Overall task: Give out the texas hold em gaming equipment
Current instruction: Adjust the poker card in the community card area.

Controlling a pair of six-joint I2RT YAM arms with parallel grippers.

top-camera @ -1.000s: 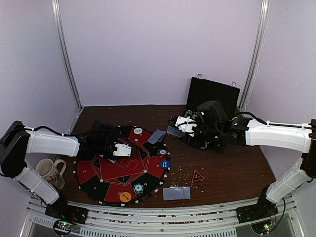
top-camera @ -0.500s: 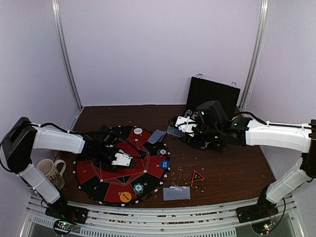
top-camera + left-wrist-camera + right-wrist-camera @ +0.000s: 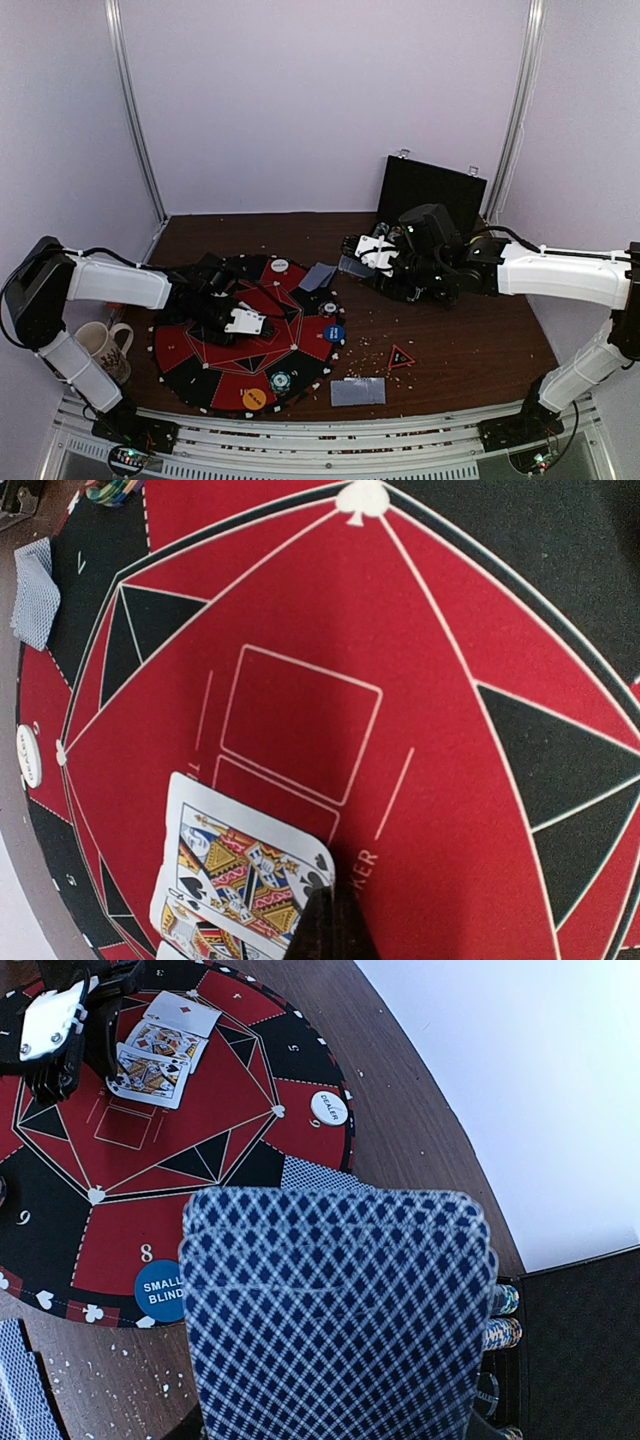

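Observation:
My left gripper (image 3: pixel 244 322) is over the round red-and-black poker mat (image 3: pixel 200 352) with its fingers (image 3: pixel 335 928) shut. The tip rests at the corner of a face-up queen of spades (image 3: pixel 235 875) lying flat on the mat. A second face-up card (image 3: pixel 186 1014) lies beside it. My right gripper (image 3: pixel 365 253) hovers at the mat's far right, shut on a deck of blue-backed cards (image 3: pixel 335 1310) that hides its fingers. On the mat's rim sit the white dealer disc (image 3: pixel 279 266), the blue small-blind disc (image 3: pixel 334 333), an orange disc (image 3: pixel 254 399) and a striped chip (image 3: pixel 280 380).
A black chip case (image 3: pixel 430 190) stands open at the back right, with stacked chips (image 3: pixel 505 1315) in it. Face-down cards lie at the mat's far edge (image 3: pixel 318 276) and near the table's front (image 3: pixel 357 391). A mug (image 3: pixel 100 345) stands at the left, a red triangle marker (image 3: pixel 401 356) on the right.
My left gripper has moved toward the near side of the mat, then held almost still. The right arm with the deck has not moved.

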